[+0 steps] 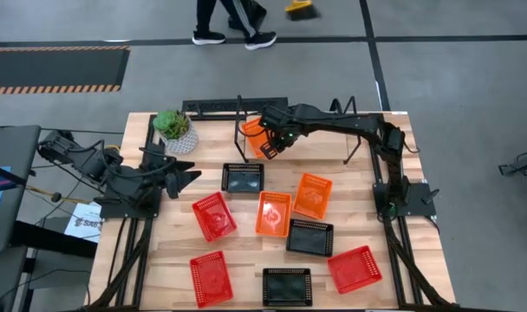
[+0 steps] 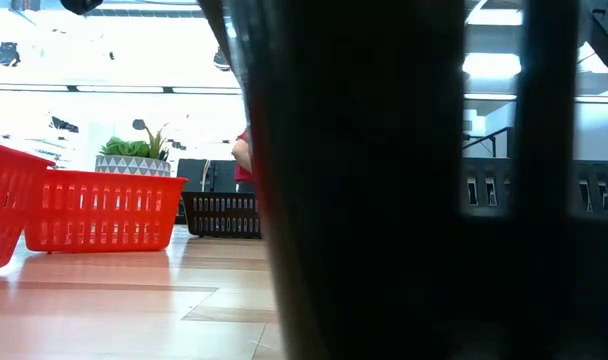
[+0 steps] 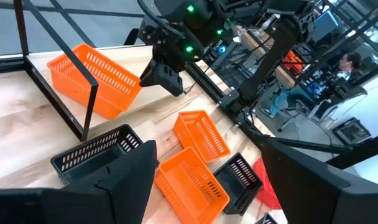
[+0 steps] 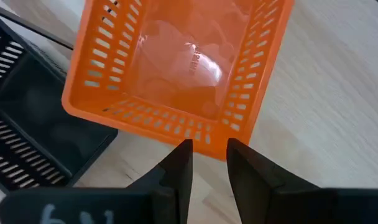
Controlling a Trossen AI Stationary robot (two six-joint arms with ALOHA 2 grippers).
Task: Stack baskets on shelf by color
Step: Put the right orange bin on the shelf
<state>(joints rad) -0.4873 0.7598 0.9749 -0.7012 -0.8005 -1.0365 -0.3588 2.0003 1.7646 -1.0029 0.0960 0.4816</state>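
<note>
Three orange baskets show: one on the shelf (image 1: 246, 117) at (image 1: 254, 132), two on the table at (image 1: 274, 213) and (image 1: 313, 195). Three are red (image 1: 214, 216), (image 1: 209, 277), (image 1: 354, 269); three are black (image 1: 243, 178), (image 1: 310, 237), (image 1: 287, 286). All have slotted mesh walls. The tabletop (image 1: 159, 251) is pale striped wood. A green plant (image 1: 171, 123) sits in a white pot (image 2: 132, 165) patterned with grey triangles. Both arms are black.

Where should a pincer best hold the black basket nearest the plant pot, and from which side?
Probably from above, on one rim wall of the black basket. It lies flat and open side up, its thin mesh walls stand upright, and bare table surrounds it. The left pincer waits beside it; the right pincer is at the orange basket.
</note>
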